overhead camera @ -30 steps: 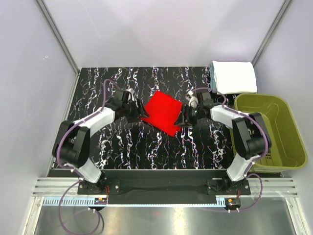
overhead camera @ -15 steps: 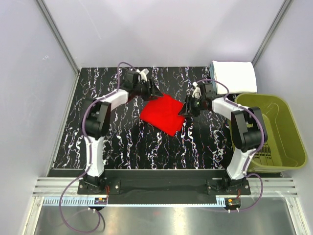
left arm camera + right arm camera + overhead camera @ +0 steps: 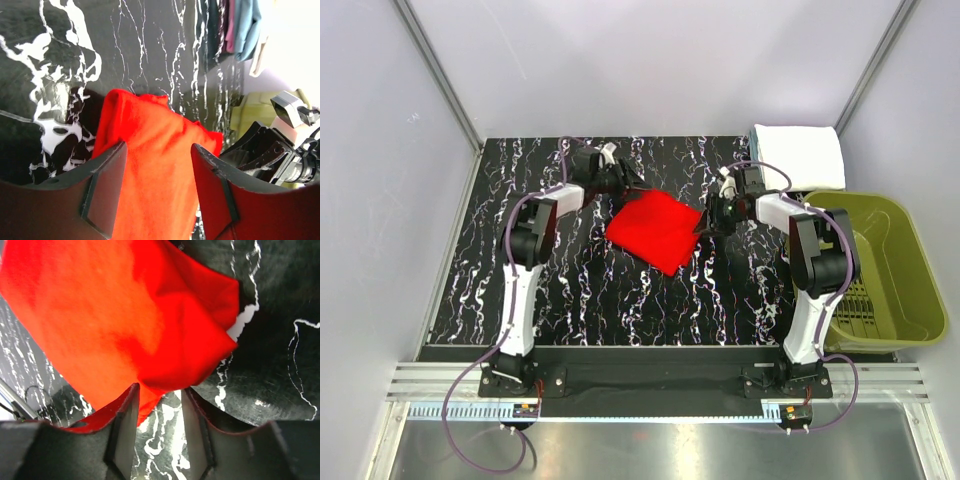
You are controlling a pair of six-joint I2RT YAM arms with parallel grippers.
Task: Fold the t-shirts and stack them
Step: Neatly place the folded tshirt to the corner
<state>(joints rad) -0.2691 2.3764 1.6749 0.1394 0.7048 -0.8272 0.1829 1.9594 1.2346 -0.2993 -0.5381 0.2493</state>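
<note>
Right pincer (image 3: 160, 392) gapes around edge of red t-shirt (image 3: 115, 315)

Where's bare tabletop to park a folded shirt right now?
Free: the near table strip between the two arms, short of the red shirt; also the left edge outside the left arm. Crowded: the middle, where the left gripper and right gripper flank the red shirt, and far right with the folded stack and basket.

Left arm (image 3: 534, 214) and right arm (image 3: 812, 243) reach forward, fingers (image 3: 106, 186) apparently parted.
</note>
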